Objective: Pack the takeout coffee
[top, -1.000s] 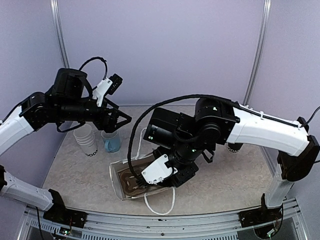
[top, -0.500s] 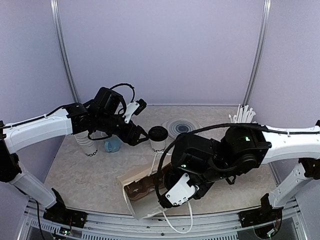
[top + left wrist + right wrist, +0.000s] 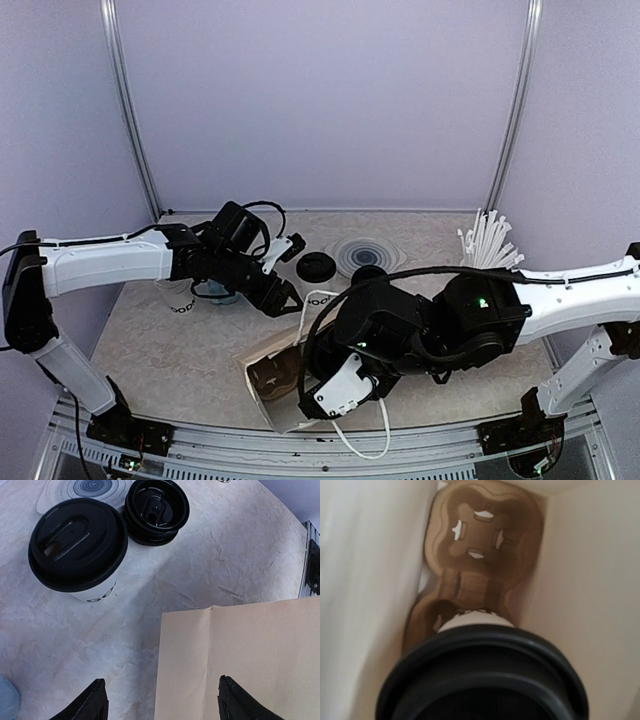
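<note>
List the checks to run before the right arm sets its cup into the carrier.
1. Carrier slots beyond the cup: ok, empty.
2. Lid on the cup in the bag: ok, it is on.
3. Grip on that cup: cannot tell, only its lid and rim show.
4. Left gripper: ok, open, holding nothing, beside the bag.
5. Second lidded cup: ok, upright on the table, apart from the bag.
</note>
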`<state>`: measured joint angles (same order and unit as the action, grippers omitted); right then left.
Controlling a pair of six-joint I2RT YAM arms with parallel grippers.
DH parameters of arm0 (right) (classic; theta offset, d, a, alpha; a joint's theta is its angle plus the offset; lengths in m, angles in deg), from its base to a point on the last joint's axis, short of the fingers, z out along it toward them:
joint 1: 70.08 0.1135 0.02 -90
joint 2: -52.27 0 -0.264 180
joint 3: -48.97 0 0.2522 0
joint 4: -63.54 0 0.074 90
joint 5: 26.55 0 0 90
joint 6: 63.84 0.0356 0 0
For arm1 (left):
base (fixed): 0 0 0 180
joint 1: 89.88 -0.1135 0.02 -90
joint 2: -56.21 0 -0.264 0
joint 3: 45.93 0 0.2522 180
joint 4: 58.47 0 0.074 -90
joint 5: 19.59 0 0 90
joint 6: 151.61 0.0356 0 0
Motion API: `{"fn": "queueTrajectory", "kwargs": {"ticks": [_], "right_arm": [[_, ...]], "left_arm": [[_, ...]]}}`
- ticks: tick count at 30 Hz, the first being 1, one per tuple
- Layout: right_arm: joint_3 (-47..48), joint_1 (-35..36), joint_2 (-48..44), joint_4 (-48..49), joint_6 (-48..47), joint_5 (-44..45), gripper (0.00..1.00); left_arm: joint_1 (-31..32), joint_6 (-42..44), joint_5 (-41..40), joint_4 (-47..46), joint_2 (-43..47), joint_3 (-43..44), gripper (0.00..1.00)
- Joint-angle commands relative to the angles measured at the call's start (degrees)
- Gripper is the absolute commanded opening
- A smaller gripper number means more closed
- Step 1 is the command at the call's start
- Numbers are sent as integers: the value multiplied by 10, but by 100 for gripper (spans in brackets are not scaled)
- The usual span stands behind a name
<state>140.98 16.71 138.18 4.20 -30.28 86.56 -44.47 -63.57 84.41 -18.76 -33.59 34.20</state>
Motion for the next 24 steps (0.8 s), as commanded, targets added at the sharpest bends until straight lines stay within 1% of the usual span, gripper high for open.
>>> {"fn": "queueTrajectory", "kwargs": {"ticks": [1,9,15,20,24], "right_arm": [[-29,0,-3,61,-21,23,47],[-67,-20,1,100,-27,49,48],[-76,-30,9,112,-28,42,48],[-77,-36,14,105,-24,27,48],[-80,-45,14,114,-23,27,48]], "left_arm": [[-2,11,29,-9,-14,-11,73],[-1,18,36,-8,-20,-16,73],[-2,18,29,-3,-27,-17,73],[-5,18,-2,1,-29,-19,73],[-16,15,1,-1,-18,-23,73]]}}
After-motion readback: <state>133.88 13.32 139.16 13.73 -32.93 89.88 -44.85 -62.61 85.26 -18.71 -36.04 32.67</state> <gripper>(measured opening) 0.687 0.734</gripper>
